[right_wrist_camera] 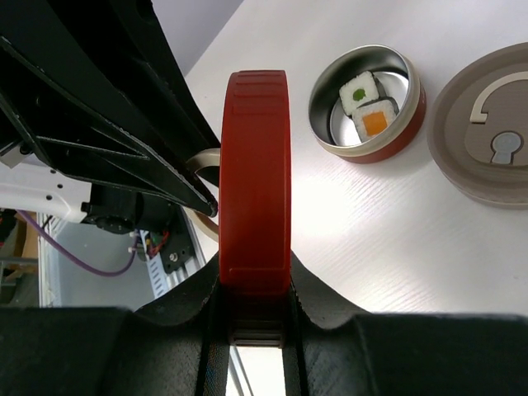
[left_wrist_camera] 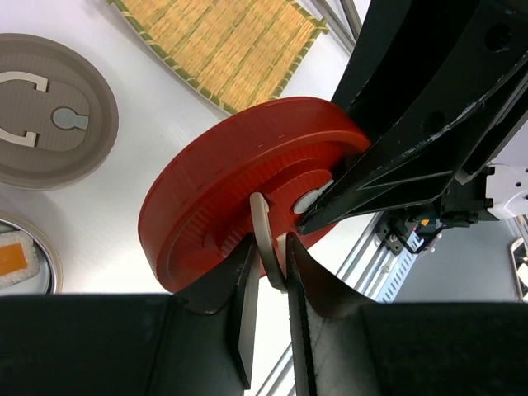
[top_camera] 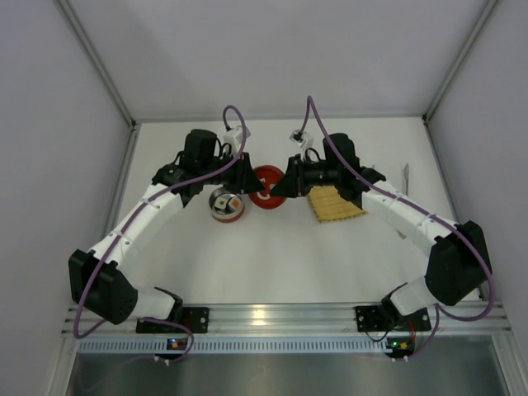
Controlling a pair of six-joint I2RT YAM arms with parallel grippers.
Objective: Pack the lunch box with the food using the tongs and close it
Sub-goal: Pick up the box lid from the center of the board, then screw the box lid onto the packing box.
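The red lid (right_wrist_camera: pixel 254 181) is ribbed plastic — slightly glossy. The lunch box (right_wrist_camera: pixel 396 66) is shiny metal inside; the mat (left_wrist_camera: pixel 223 41) is rough woven bamboo.

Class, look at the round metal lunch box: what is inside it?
The lunch box holds a green-centred sushi piece and an orange-centred sushi piece, side by side. Its near wall covers part of the floor, so nothing more can be told there.
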